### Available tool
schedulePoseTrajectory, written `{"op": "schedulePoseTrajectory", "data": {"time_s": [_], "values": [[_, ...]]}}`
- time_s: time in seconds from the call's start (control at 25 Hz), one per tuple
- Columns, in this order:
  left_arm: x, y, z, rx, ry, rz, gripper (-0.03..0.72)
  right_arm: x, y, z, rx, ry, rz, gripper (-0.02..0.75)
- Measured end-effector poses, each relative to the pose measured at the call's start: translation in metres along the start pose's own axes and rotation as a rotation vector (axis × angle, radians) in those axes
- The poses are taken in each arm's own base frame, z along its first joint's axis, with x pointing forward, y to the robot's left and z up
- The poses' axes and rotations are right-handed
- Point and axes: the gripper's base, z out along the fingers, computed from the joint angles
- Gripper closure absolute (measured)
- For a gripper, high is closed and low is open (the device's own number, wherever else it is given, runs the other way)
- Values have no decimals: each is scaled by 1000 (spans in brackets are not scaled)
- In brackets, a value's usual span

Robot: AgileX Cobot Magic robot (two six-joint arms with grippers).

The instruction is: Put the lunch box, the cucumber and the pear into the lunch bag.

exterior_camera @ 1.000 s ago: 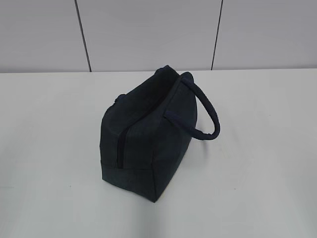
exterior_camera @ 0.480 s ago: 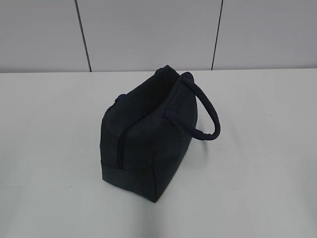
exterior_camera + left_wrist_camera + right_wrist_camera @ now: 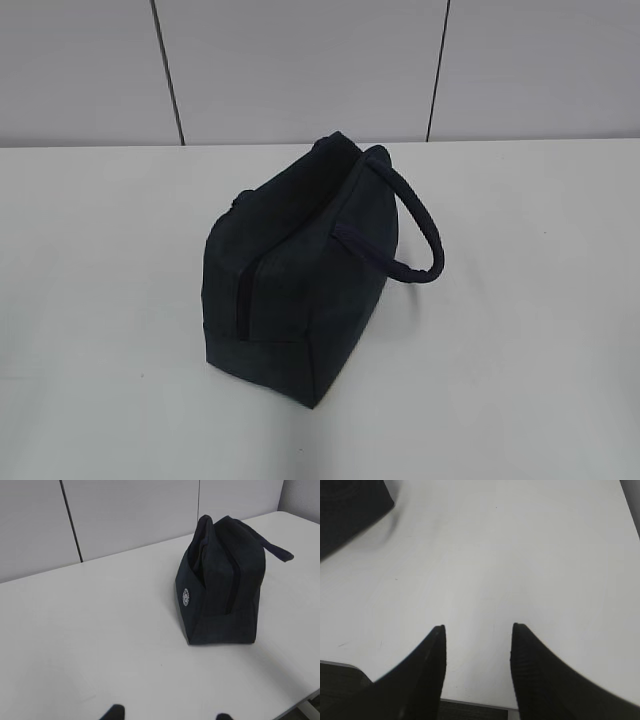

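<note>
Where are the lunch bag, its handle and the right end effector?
lunch bag [image 3: 285, 300]: exterior view, on the near fabric side panel.
handle [image 3: 422, 225]: exterior view, on the padded loop's outer curve.
right end effector [image 3: 477, 645]: right wrist view, midway between the two open fingertips, over bare table.

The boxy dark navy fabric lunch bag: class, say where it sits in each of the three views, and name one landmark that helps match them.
Exterior view: the boxy dark navy fabric lunch bag stands mid-frame, handle to the right.
Left wrist view: right of centre, handle poking right.
Right wrist view: only a dark corner at top left.
Shared landmark: the white table, which all three views show.
</note>
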Motion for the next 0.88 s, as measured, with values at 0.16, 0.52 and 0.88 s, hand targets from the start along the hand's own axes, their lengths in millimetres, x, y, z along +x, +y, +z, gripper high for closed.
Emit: {"op": "schedulePoseTrajectory", "data": {"time_s": [0.16,0.52,0.88], "values": [[0,0,0,0,0,0,372,0,0,0,0,0,0,398],[0,-1,0,-83,5,-44,423,0,0,0,26,1,11,398],[-1,-4,2,-329,22,-173,447,1,2,-2,170,17,96,399]]}}
